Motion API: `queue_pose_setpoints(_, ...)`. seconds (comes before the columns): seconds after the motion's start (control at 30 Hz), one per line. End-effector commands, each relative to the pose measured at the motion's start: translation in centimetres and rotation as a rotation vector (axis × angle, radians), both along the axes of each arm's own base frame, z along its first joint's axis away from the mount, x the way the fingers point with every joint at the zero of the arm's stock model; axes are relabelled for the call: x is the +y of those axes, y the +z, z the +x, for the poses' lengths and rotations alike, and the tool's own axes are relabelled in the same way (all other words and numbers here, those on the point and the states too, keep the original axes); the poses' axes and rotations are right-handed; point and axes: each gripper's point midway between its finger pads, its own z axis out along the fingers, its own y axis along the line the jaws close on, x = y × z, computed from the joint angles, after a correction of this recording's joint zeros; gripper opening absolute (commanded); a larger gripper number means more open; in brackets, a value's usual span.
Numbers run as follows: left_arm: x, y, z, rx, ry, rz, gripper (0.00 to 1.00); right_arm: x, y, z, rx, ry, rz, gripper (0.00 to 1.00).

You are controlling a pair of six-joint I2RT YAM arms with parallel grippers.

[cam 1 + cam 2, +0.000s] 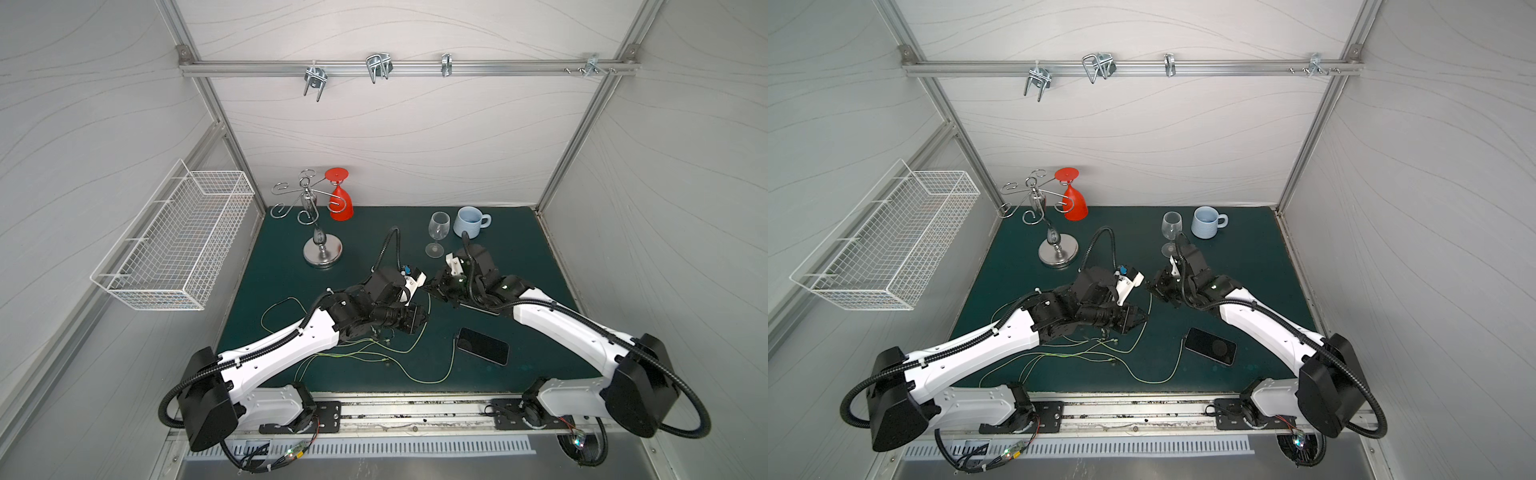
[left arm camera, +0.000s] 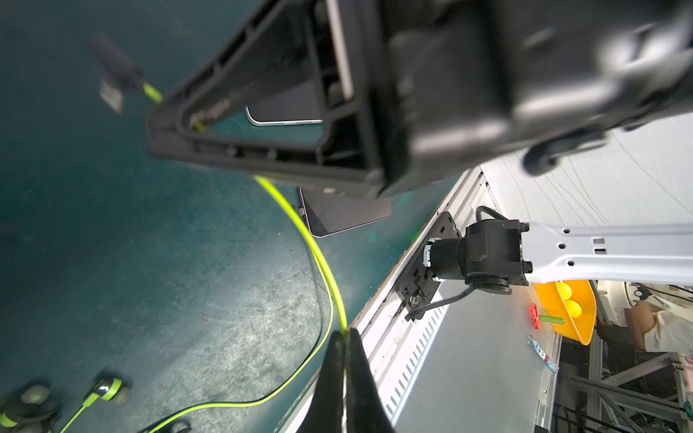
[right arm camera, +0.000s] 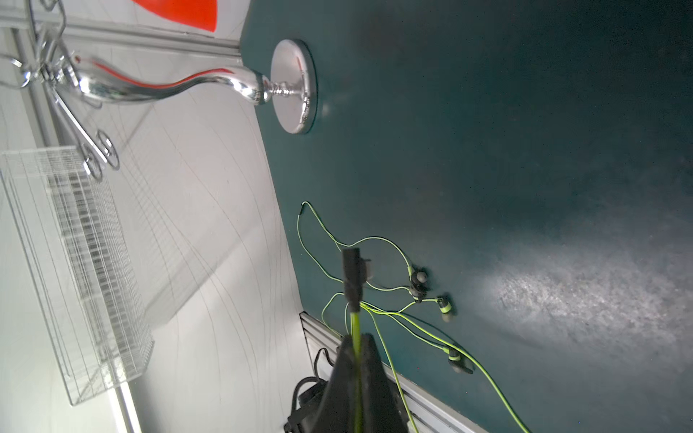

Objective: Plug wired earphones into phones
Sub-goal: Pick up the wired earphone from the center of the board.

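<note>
Midpoint, roughly, by judgement. Found near phone [image 1: 484, 345] flat on the teal mat [image 1: 291, 257], with first cord [image 1: 451, 365] curving up to its short end and seemingly seated there, though could not make out the plug itself. Saw right gripper [image 3: 356, 339] pinched tight on second cord [image 2: 304, 229] just behind its dark plug [image 3: 352, 277], with that plug jutting free past the fingertips and touching nothing. Saw left gripper [image 2: 344, 335] closed on what looked like the same cord further back, with a short run of it between the two. Spotted far phone [image 2: 285, 108] apparently flat on the mat beneath the right arm, mostly hidden in both top views, with nothing plugged in as far as could be told. Noted earbuds [image 3: 444, 305] loose on the mat near the left arm. Judged as left to do: lining the plug up with the far phone's socket, pushing home, then releasing. Could not locate that socket.
</note>
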Motion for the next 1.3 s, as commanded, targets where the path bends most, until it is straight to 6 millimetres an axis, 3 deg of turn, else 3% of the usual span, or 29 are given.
queue_pose_setpoints(0.0, 1.2, 4.4, 1.4, -0.131, 0.088, -0.069, 0.32, -1.6, 3.2, -0.1, -0.247, 0.074, -0.147, 0.0)
queue_pose_setpoints(0.13, 5.0, 7.9, 2.8, -0.26, 0.284, -0.105, 0.51, -3.3, 5.4, 0.2, -0.528, 0.126, -0.313, 0.0)
queue_pose_setpoints(0.2, 6.6, 10.2, 3.6, -0.305, 0.385, -0.136, 0.53, -3.7, 6.7, 0.0, -0.68, 0.151, -0.373, 0.0)
queue_pose_setpoints(0.3, 7.4, 12.3, 4.6, -0.287, 0.488, -0.162, 0.53, -3.5, 8.2, -0.7, -0.879, 0.199, -0.434, 0.0)
queue_pose_setpoints(0.57, 4.6, 13.9, 6.4, -0.1, 0.579, -0.222, 0.38, -3.9, 11.1, -1.7, -1.158, 0.185, -0.634, 0.0)
queue_pose_setpoints(0.67, 4.8, 12.8, 6.7, 0.017, 0.673, -0.207, 0.37, -3.6, 11.5, -1.9, -1.19, 0.194, -0.653, 0.0)
queue_pose_setpoints(0.77, 3.7, 12.4, 6.6, 0.115, 0.689, -0.23, 0.32, -3.2, 11.5, -1.9, -1.21, 0.21, -0.675, 0.0)
queue_pose_setpoints(1.03, 2.7, 13.2, 7.2, 0.201, 0.742, -0.34, 0.34, -2.4, 11.1, -2.1, -1.243, 0.26, -0.71, 0.0)
queue_pose_setpoints(1.27, 0.6, 13.9, 7.5, 0.24, 0.705, -0.418, 0.38, -1.0, 11.1, -2.7, -1.273, 0.299, -0.696, 0.0)
